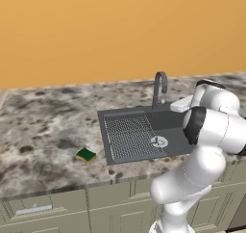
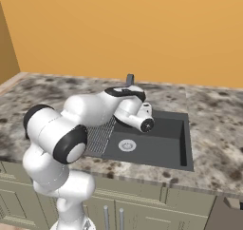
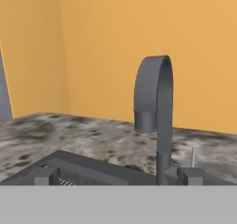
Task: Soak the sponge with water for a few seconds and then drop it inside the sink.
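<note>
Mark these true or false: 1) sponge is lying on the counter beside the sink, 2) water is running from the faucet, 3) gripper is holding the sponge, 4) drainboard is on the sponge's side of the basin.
1) True. The sponge lies on the counter, apart from the sink.
2) False. No stream falls from the faucet; its spout is dry.
3) False. The gripper is open and empty, facing the faucet; the sponge is untouched.
4) True. The ribbed drainboard sits between the sponge and the basin.
</note>
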{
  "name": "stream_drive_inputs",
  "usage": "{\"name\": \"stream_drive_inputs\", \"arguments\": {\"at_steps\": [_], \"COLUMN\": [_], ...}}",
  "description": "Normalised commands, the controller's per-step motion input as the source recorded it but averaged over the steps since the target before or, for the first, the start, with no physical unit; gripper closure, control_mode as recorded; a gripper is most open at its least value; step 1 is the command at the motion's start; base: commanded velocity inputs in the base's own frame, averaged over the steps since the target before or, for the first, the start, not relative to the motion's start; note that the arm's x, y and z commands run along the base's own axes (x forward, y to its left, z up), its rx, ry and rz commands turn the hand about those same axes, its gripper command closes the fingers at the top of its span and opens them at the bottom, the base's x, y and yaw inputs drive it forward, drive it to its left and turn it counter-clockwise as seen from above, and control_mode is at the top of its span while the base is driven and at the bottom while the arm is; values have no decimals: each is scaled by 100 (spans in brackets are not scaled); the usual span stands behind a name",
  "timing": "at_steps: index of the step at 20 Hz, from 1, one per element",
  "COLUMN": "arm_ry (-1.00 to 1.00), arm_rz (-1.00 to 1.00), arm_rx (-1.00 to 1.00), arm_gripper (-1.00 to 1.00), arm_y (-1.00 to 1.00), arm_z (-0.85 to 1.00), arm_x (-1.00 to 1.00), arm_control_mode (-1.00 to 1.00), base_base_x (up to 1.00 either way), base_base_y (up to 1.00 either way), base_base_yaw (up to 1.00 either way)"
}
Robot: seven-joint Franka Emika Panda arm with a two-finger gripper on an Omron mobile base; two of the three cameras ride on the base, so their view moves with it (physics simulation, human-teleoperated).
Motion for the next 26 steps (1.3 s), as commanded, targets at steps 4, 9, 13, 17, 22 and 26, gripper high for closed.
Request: {"name": "stream_drive_inputs", "arguments": {"at_steps": [4, 9, 13, 17, 22, 26], "arm_ry": [0, 0, 0, 0, 0, 0], "arm_rz": [0, 0, 0, 0, 0, 0], "arm_rx": [0, 0, 0, 0, 0, 0], "arm_gripper": [-100, -100, -100, -100, -100, -100], "arm_y": [0, 0, -1, -2, -10, -11], "arm_z": [-21, -8, -2, 0, 0, -1], "arm_x": [12, 22, 26, 20, 11, 4], "arm_control_mode": [-100, -100, -100, -100, -100, -100], "base_base_x": [0, 0, 0, 0, 0, 0], "base_base_y": [0, 0, 0, 0, 0, 0], "base_base_yaw": [0, 0, 0, 0, 0, 0]}}
